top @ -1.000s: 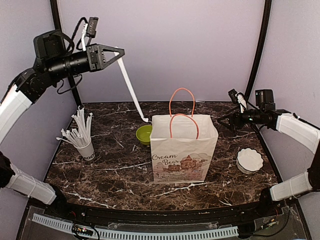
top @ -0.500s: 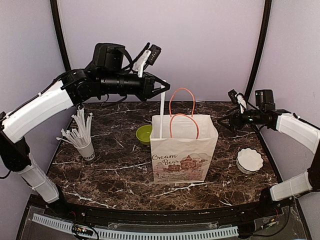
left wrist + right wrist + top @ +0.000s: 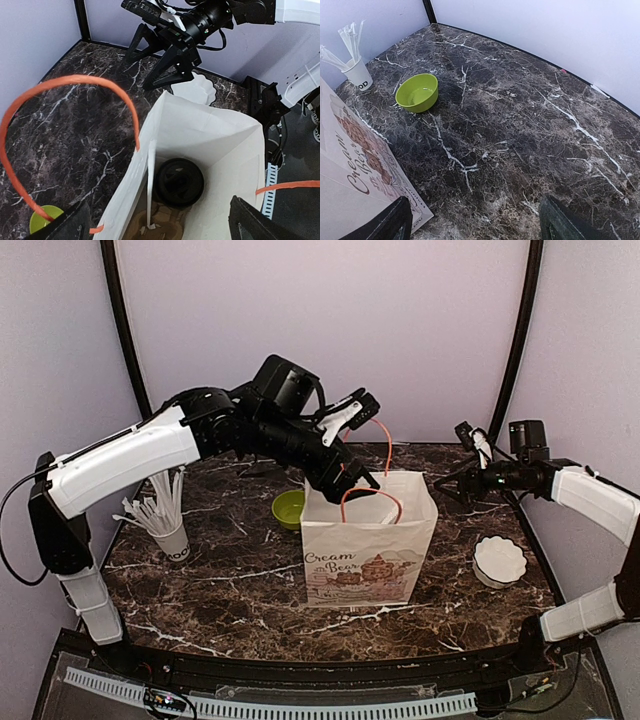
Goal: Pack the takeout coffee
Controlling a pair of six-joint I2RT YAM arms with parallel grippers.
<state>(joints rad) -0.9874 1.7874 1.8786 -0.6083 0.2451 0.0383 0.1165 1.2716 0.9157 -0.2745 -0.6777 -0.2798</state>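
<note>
inside paper bag (image 3: pixel 210 135): lidded coffee cup (image 3: pixel 178 181), one straw (image 3: pixel 149 190). left jaws above bag, spread, empty; right jaws spread, empty.

Contents as we find them:

- Table (image 3: pixel 530 125): dark marble with white veins, filling most of the frame.
- Bowl (image 3: pixel 417 92): lime-green, upright, standing alone on the marble towards the upper left.
- Cup of straws (image 3: pixel 358 75): white, with dark lettering we cannot read in full. It stands in the far upper-left corner, beyond the bowl and apart from it, with white straws fanning out of the top.
- Paper bag (image 3: pixel 355 170): white, one printed face partly in frame at lower left, with brown script reading "Cream Bear" and a drawing.
- Wall (image 3: pixel 545 25): pale lilac, with a black post (image 3: pixel 426 10) at its corner.
- Right gripper (image 3: pixel 477 222): two dark fingers (image 3: pixel 395 220) at the bottom edge, set wide apart, with marble showing between them.
</note>
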